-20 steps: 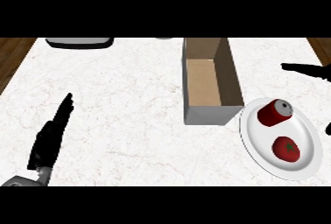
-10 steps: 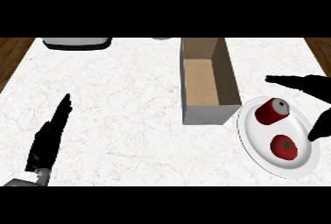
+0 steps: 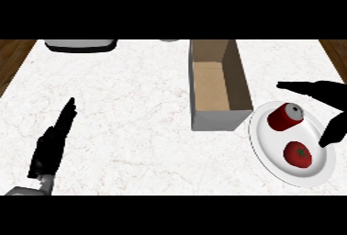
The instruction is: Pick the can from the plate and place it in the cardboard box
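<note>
A red can (image 3: 286, 116) lies tilted on the upper part of a white plate (image 3: 274, 159) at the right, its silver top facing up and right. My right hand (image 3: 331, 94) is open just right of the can, one finger stretched above it and the thumb (image 3: 334, 130) hanging beside it, not touching. The open cardboard box (image 3: 215, 83) stands left of the plate, its inside bare. My left hand (image 3: 53, 141) rests open on the counter at the lower left.
A red tomato (image 3: 297, 154) lies on the plate below the can. A dark appliance (image 3: 80, 44) sits at the counter's far edge, upper left. Brown floor shows past the counter's left and right edges.
My right hand has come in from the right edge toward the can and spread around it. The left hand has hardly moved.
</note>
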Available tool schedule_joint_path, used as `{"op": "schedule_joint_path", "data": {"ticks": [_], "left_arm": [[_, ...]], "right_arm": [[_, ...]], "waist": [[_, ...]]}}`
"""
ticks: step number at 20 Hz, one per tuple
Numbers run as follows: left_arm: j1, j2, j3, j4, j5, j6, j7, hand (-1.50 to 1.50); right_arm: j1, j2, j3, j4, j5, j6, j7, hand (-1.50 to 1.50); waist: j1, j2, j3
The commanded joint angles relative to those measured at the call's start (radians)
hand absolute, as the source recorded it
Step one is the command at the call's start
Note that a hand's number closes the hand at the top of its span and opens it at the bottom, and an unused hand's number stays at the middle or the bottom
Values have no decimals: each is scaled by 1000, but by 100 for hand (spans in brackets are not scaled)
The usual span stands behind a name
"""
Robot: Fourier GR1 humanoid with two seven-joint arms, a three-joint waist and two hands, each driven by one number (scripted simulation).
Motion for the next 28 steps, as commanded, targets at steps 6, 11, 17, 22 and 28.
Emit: {"op": "schedule_joint_path", "data": {"ticks": [6, 11, 17, 22, 28], "left_arm": [[-58, -12, 110, 33, -5, -97, 39, 0], [31, -91, 42, -96, -106, -42, 87, 0], [3, -101, 139, 9, -100, -127, 4, 0], [3, -151, 111, -38, -180, -93, 69, 0], [39, -160, 141, -73, -188, -138, 48, 0]], "right_arm": [[58, 106, -38, -32, 97, -26, 25, -150], [-7, 150, -73, 63, 150, -35, -18, -150], [82, 149, -126, -63, 174, 7, 3, -150], [54, 174, -135, 119, 248, -90, -107, -150], [5, 193, -124, 121, 319, -54, -77, -150]], "waist": [[-6, 0, 0], [4, 0, 0], [-7, -1, 0], [-2, 0, 0], [-1, -1, 0]]}}
